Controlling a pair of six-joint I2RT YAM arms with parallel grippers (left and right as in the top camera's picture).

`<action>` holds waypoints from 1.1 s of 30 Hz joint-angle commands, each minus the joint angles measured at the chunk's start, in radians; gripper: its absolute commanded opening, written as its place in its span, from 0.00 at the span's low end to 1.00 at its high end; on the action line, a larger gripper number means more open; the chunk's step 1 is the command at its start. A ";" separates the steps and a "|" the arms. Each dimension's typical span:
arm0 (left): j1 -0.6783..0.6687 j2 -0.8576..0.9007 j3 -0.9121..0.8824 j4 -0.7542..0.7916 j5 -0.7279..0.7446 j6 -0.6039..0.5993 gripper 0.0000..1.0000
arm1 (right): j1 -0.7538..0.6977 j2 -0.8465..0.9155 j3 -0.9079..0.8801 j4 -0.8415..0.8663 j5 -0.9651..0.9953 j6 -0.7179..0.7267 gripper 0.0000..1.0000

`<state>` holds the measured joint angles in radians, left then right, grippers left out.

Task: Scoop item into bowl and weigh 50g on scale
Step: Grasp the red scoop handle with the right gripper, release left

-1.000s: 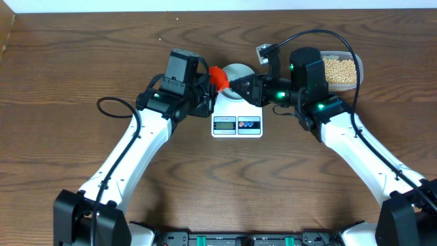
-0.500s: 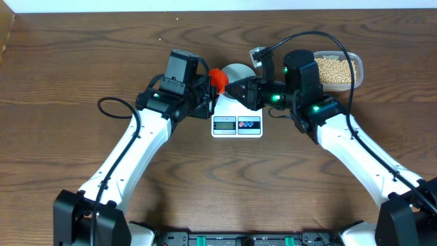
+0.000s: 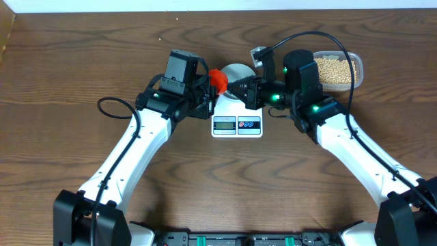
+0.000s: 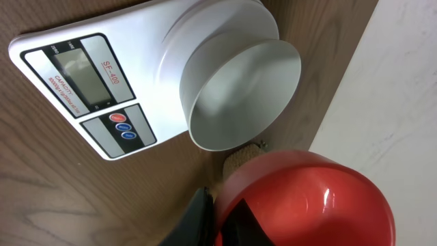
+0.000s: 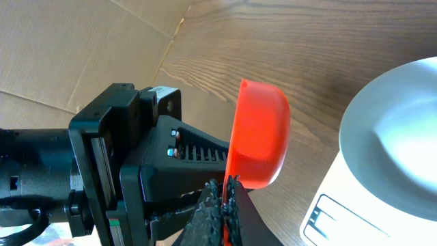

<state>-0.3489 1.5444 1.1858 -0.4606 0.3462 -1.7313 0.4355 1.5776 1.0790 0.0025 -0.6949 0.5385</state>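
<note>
Notably, left wrist, unlike overhead, shows bowl empty; left gripper and right gripper clamp scoop.

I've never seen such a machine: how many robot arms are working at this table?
2. The left arm reaches from the lower left, the right arm from the lower right; both meet at the red scoop. None seems hidden.

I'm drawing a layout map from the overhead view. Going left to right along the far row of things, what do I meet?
Left arm's black camera block → red scoop → bowl → clear tub holding the tan beads. The scale and right gripper overlap the bowl, so they are left out.
</note>
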 commanded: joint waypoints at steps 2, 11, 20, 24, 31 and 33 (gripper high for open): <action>-0.002 -0.013 0.000 -0.006 0.016 -0.002 0.08 | 0.011 0.006 0.020 0.005 -0.011 0.000 0.01; -0.002 -0.013 0.000 -0.009 0.016 -0.002 0.80 | 0.010 0.006 0.020 0.003 0.006 0.000 0.01; 0.000 -0.013 0.000 -0.008 0.002 0.087 0.84 | -0.011 0.006 0.020 -0.061 0.114 0.034 0.01; 0.006 -0.013 0.000 -0.005 0.001 0.190 0.83 | -0.035 0.006 0.020 -0.082 0.121 0.034 0.01; 0.026 -0.013 0.000 -0.004 0.000 0.561 0.83 | -0.071 0.006 0.020 -0.085 0.120 0.033 0.01; 0.029 -0.013 0.000 -0.004 -0.013 0.703 0.83 | -0.082 0.006 0.020 -0.086 0.120 0.032 0.01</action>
<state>-0.3290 1.5444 1.1858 -0.4644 0.3599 -1.3235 0.3706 1.5776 1.0794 -0.0822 -0.5823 0.5644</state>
